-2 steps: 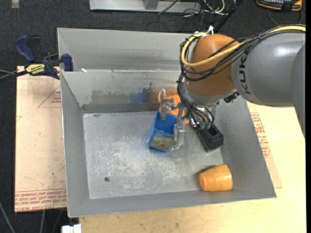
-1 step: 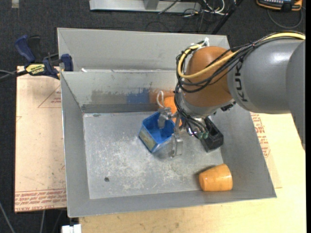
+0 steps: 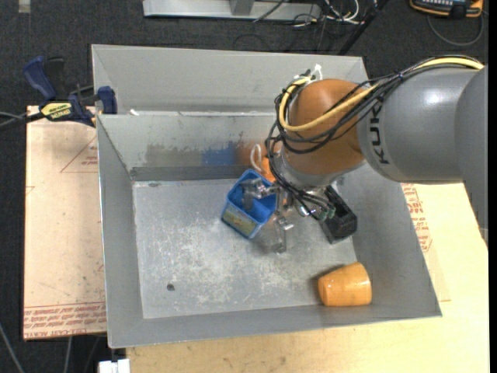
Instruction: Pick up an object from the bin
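Gripper [image 3: 278, 235] is low at mid-bin [image 3: 194, 286]. A blue box [image 3: 245, 206] lies tilted just to its left, seemingly touching. I can't tell whether the gripper is spread or closed. Black block [image 3: 340, 224] on its right; orange cup [image 3: 344, 284] well apart, by the front wall.

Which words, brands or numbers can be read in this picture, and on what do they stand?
"KU": black letters on the grey metal robot arm; the rest is not legible.
Blue rectangular box in the middle of the grey metal bin: its label is too small to read.
Nothing else is readable.
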Tool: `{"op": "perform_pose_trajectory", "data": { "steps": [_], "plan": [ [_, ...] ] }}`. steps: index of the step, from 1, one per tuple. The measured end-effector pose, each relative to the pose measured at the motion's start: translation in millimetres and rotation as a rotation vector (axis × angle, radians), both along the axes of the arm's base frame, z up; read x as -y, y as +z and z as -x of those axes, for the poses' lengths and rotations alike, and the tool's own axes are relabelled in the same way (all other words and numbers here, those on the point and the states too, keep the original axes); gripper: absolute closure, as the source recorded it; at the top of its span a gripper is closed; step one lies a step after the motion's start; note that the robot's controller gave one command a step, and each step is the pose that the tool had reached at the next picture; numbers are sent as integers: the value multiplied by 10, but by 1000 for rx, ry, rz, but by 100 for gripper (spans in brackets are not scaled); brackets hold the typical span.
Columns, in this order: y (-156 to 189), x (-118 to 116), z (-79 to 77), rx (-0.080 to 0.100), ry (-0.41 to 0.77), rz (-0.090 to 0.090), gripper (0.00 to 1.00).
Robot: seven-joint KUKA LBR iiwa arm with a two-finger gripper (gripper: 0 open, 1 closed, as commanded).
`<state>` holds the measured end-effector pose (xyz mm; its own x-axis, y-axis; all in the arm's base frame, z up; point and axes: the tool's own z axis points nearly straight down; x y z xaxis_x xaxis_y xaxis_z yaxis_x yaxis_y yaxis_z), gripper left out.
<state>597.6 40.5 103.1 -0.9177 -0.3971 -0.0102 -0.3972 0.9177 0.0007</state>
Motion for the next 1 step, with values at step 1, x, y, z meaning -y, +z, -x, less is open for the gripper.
{"op": "perform_pose_trajectory", "data": {
  "steps": [1],
  "plan": [
    [-217, -55, -49, 2, 153, 2, 0]
  ]
}}
